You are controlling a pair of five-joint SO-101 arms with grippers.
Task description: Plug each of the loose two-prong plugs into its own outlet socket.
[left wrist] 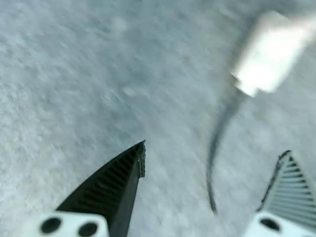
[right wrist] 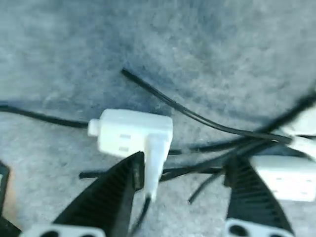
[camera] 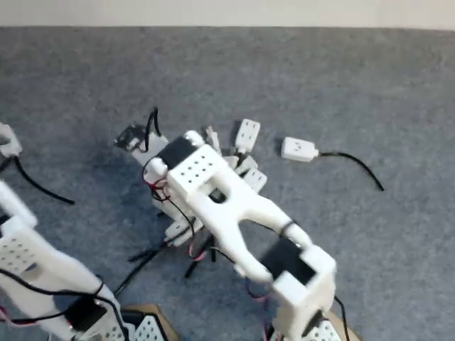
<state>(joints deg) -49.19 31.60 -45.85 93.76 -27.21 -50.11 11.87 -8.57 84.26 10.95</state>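
While left end effector and right end effector gape empty, two outlet blocks under right one.

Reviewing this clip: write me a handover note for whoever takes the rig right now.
Left hand: open, empty, above the carpet near a white block on a black cord.
Right hand: open, over a socket block with a white plug against it; seated or not, I cannot tell.
A corded socket lies apart from the rest, nothing in it.
Done: nothing confirmed. To do: seat the plugs.
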